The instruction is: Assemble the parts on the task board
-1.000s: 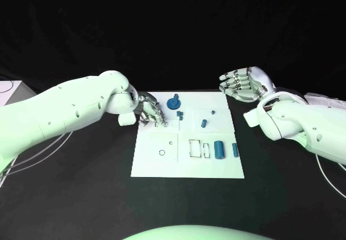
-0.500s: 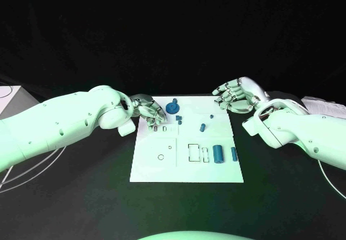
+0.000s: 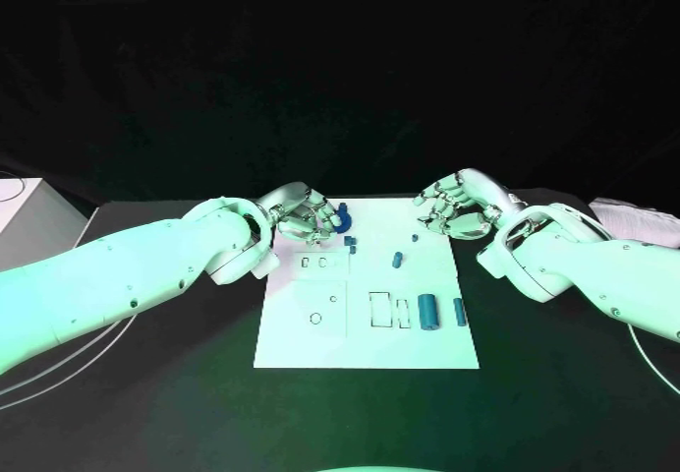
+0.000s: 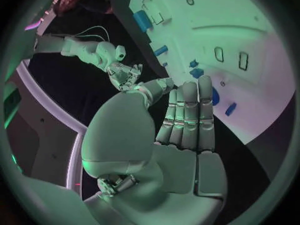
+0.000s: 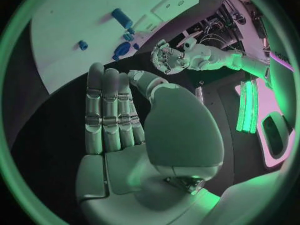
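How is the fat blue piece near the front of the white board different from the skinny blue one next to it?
The fat blue piece is much wider than the skinny blue piece. The fat blue piece looks a lighter blue; the skinny blue piece looks darker. The fat blue piece lies nearer the board's middle; the skinny blue piece lies nearer the edge of the task board. Both lie flat, pointing the same way, and neither hand touches them.

The black table (image 3: 170,393) carries the white task board (image 3: 319,344) at its middle.

White task board (image 3: 366,344) — blue parts (image 3: 429,312)
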